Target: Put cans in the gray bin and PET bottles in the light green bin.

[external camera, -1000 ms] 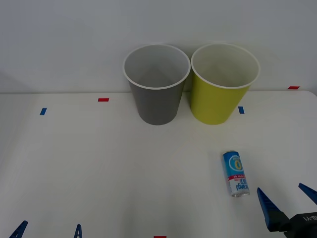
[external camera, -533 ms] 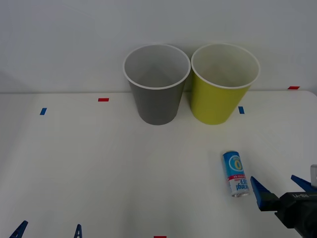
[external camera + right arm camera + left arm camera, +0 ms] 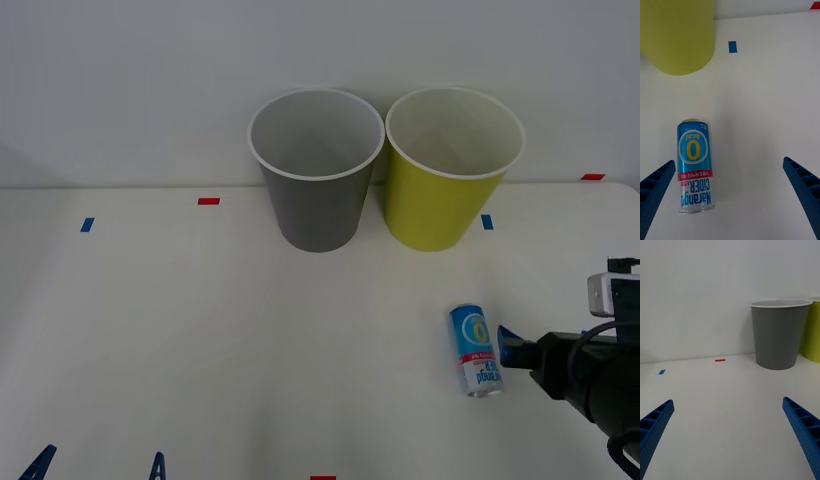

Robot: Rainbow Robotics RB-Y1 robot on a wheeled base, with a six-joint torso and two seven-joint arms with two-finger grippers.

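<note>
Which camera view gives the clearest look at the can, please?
The right wrist view: the can lies large between the open right gripper fingers, label readable. The front view shows it small, beside that gripper.

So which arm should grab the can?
The right. Its gripper is open, right beside the can lying on the table. The left gripper sits far off at the near left edge.

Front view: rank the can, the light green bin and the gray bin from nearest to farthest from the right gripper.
From the right gripper, low at the table's right:
1. The can, lying just to its left.
2. The light green bin, at the back, right of the pair.
3. The gray bin, at the back, further left.
</note>
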